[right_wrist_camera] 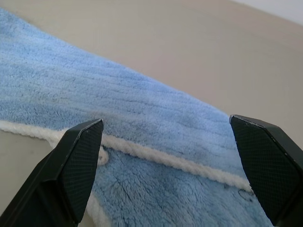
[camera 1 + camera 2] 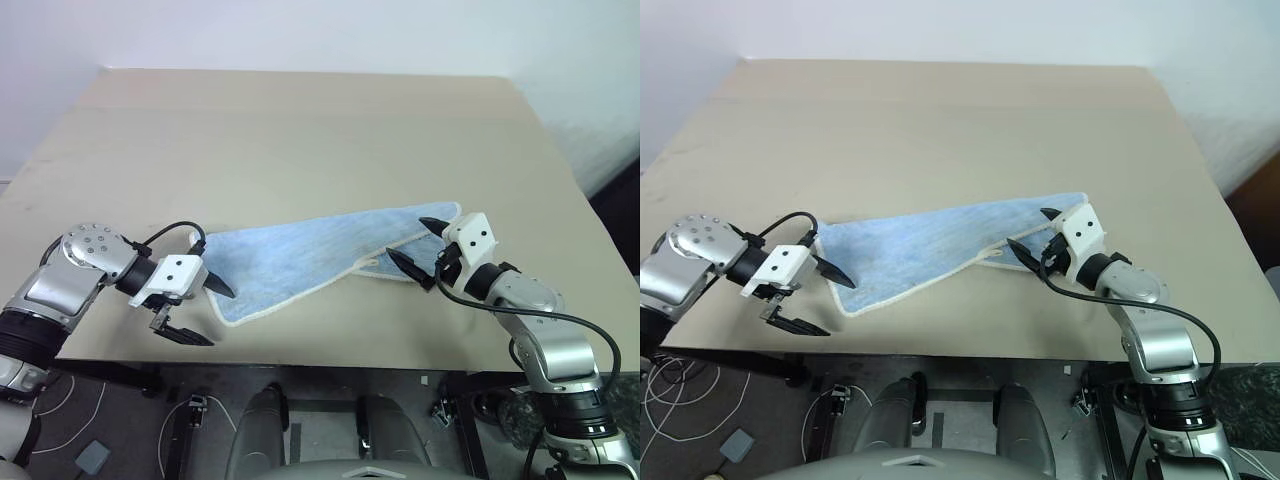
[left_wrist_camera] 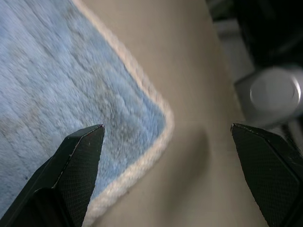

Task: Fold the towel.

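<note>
The left gripper (image 2: 205, 313) is hanging near the front edge of the table (image 2: 300, 130), toward its left corner. Its two black fingers (image 2: 218, 288) are standing wide apart, and nothing is sitting between them. One finger is sitting over the rounded corner of the towel (image 2: 300, 255), and the other one is over the bare tabletop beside it. In the left wrist view the whitish edging (image 3: 156, 109) is curving around that corner between the two fingers. The right gripper (image 2: 418, 246) is hanging near the front edge too, more toward the right side. Its fingers (image 1: 75, 161) are also spread wide apart and are holding nothing. They are pointing at the right end of the towel, and in the right wrist view a white stitched edge (image 1: 165, 158) is running across the blue cloth just ahead of them. The light-blue towel is lying on the table between the two grippers, in the front half of the table. It is wide at its left end and gets narrow toward its right end. One layer is lying folded over another there, with a white edge showing across it.
</note>
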